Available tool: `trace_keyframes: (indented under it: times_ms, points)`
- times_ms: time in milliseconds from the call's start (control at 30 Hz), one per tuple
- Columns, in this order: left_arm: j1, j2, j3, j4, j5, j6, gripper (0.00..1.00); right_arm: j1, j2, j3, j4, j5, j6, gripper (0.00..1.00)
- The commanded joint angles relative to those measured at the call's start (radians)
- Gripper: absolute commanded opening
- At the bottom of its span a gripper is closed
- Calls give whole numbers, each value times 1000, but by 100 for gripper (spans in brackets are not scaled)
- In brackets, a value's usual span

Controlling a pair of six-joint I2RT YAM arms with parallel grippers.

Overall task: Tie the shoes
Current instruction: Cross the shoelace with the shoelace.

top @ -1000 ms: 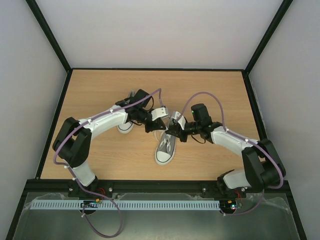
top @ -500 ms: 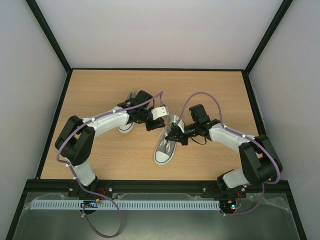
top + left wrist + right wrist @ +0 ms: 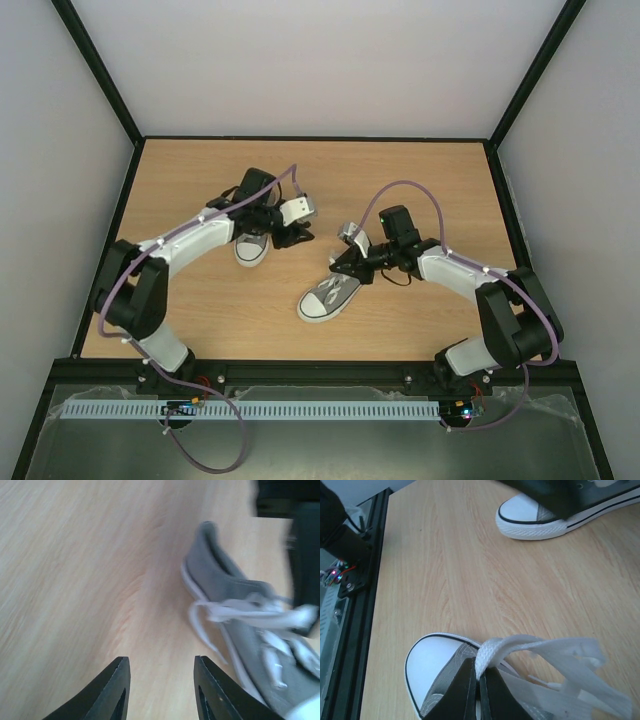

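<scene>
Where the overhead view looks down on the table (image 3: 420, 180), the left gripper (image 3: 292, 237) hangs just beside the far shoe (image 3: 250, 250), which lies partly under that arm. The right gripper (image 3: 338, 268) sits over the near shoe (image 3: 326, 296), at the end away from its white toe cap, which points toward the arm bases. From up here I cannot tell how either pair of jaws stands. The two grippers are close together.

From the left wrist, the left gripper (image 3: 161, 690) shows spread fingers (image 3: 114, 692) with only bare wood between them. Ahead and to the right of the jaws lies the near shoe (image 3: 225, 587), blurred. Its white lace (image 3: 250, 612) is stretched sideways toward a black shape at the right edge.

From the right wrist, the right gripper (image 3: 480, 692) is pinched tight on the lace (image 3: 540, 652), directly above the near shoe (image 3: 436, 664). Beyond the jaws, well apart, the far shoe (image 3: 530, 517) shows its toe cap.
</scene>
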Motion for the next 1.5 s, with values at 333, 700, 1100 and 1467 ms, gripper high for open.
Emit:
trace_keyframes:
  times_ms: [333,700,1100,1467]
  points:
    - [-115,-104,-253,209,217,19,41,-11,-8,-38,126,75,150,3]
    - [-141,-63,-406,684,143,-247,42,-13,-24,-51,163,90,189,3]
    - [-167,-13,-402,710,105,-195,24,-13,-30,-45,168,94,193,3]
    - [-167,7,-392,726,120,-161,23,-13,-51,-48,182,100,202,3]
